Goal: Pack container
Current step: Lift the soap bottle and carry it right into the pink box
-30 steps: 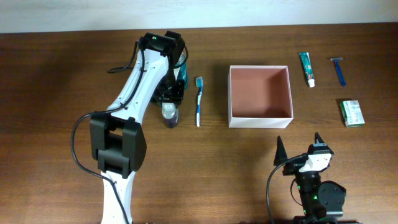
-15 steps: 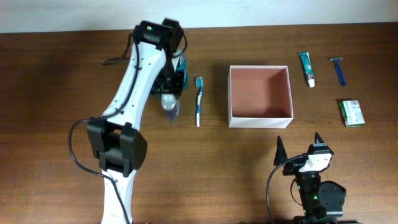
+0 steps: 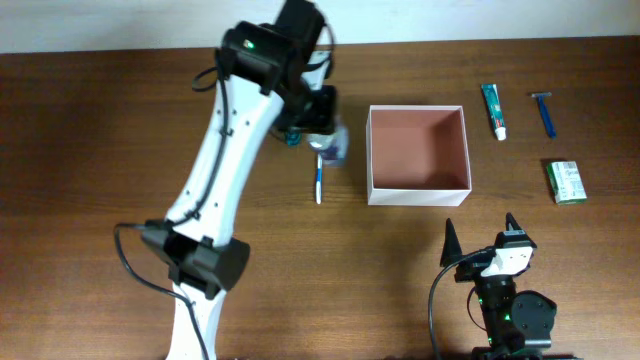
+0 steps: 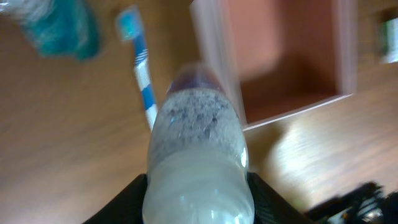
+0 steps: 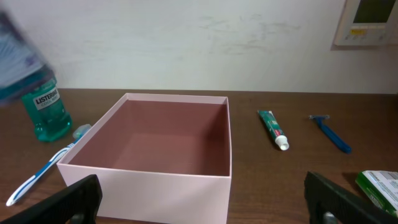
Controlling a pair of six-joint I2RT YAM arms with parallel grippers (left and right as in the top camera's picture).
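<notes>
The container (image 3: 418, 188), a square white-walled box with a reddish-pink inside, sits at centre right; it also shows in the left wrist view (image 4: 217, 68) and the right wrist view (image 5: 149, 180). My left gripper (image 3: 322, 125) is shut on a dark purple bottle (image 4: 198, 143) with a clear, whitish cap, held above the table just left of the container, over the blue toothbrush (image 3: 319, 180). My right gripper (image 3: 480, 245) is open and empty, near the front edge, facing the container.
A teal mouthwash bottle (image 5: 45, 109) stands left of the container. A toothpaste tube (image 3: 493, 110), a blue razor (image 3: 545, 113) and a green packet (image 3: 566, 181) lie right of the container.
My left gripper has lifted the dark purple bottle off the table and carried it right, from beside the mouthwash to just left of the container. The right arm has not moved.
</notes>
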